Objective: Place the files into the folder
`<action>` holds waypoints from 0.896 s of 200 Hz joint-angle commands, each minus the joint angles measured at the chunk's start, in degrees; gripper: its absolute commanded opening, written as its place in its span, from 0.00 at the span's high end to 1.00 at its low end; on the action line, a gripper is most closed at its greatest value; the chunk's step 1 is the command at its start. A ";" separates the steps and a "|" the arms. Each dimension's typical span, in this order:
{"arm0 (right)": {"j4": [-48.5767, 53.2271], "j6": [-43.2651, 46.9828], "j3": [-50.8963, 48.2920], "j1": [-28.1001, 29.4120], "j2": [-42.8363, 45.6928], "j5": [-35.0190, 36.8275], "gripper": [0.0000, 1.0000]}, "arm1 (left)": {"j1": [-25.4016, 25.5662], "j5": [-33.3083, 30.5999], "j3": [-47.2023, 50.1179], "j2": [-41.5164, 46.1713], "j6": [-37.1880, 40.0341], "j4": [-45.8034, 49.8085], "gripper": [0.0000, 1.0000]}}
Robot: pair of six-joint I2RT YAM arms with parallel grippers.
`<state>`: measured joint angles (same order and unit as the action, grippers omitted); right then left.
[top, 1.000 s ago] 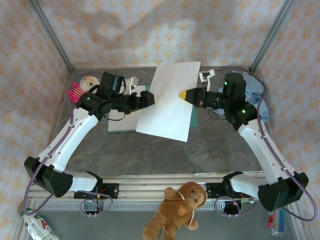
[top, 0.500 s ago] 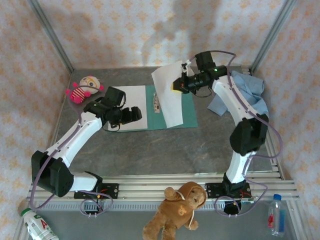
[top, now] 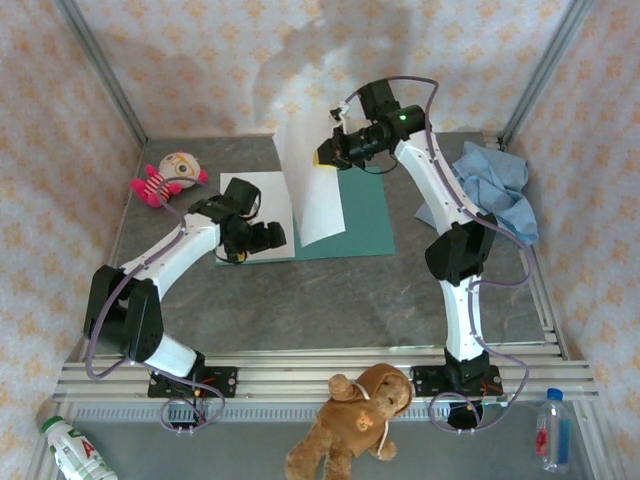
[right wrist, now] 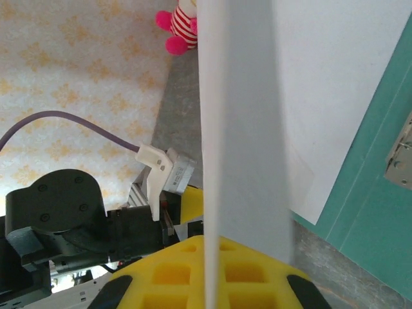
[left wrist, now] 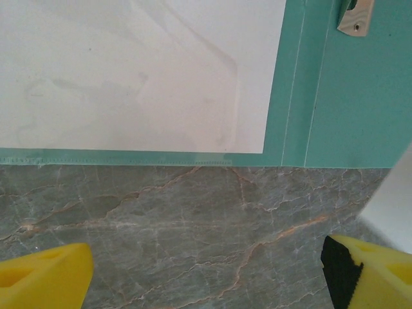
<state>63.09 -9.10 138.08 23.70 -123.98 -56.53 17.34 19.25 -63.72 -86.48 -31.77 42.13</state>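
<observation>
Top external view showed the biggest change on the right: within the last second the right gripper (top: 326,158) had swung from the folder's right side down and toward the back, taking the sheet (top: 312,195) with it. That sheet, which had lain slanted across the folder (top: 365,215), now hung almost upright above the spine fold, its lower edge near the open leaves. The left gripper (top: 272,238) had drawn away from the sheet's edge and sat low over the desk (top: 330,300), just in front of the folder's near edge.

Judged from this, one file was mid-transfer and not yet placed. The other sheet (top: 262,192) already lay flat on the left leaf.

Right wrist view showed the sheet (right wrist: 241,129) edge-on, pinched between the yellow fingers (right wrist: 219,270), so the right gripper was clenched on it. Left wrist view showed the left gripper (left wrist: 206,273) spread wide and empty, with bare desk between its fingers and the folder's teal border (left wrist: 296,96) just beyond.
</observation>
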 commanded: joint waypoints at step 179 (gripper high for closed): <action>2.50 15.19 -0.88 -5.49 -12.68 37.38 1.00 | -0.29 3.81 -1.52 -5.20 7.12 -0.67 0.10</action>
<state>66.39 5.45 137.56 19.11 -138.17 -20.29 17.34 22.09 -63.81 -90.35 -25.50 41.69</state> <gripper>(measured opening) 0.050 0.905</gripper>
